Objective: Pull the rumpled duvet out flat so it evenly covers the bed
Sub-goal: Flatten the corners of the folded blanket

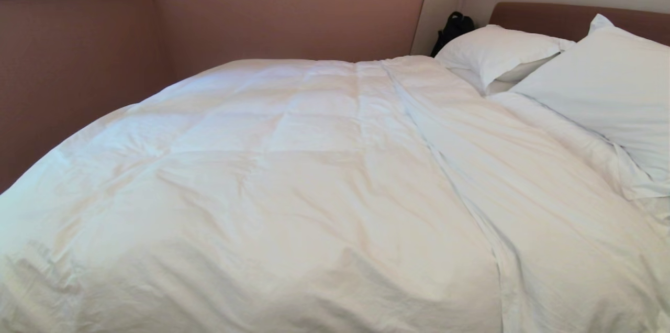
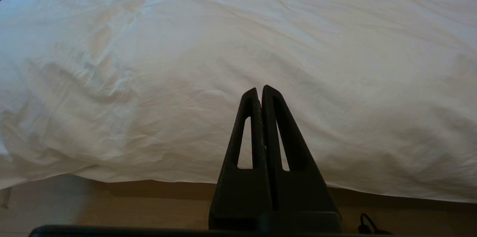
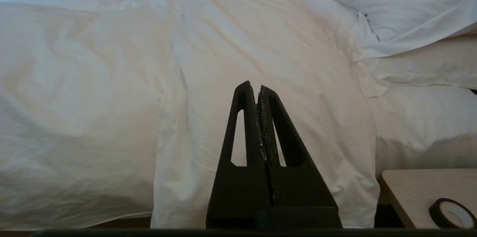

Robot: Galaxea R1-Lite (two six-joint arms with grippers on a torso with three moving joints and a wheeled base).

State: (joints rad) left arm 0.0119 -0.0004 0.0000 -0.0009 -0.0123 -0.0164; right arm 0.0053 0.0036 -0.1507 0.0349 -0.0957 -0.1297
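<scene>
Both black wedge-shaped hands, the left hand and the right hand, are pressed closed on nothing, held off the near edge of the bed. The puffy, square-stitched white duvet lies spread across the bed, wrinkled, with a flatter folded band near two white pillows. Its far side is hidden. A black bag sits by the padded brown headboard; a tape roll rests on a wooden bedside worktop.

pillows x2 by headboard | black bag in corner | tape roll on side table
</scene>
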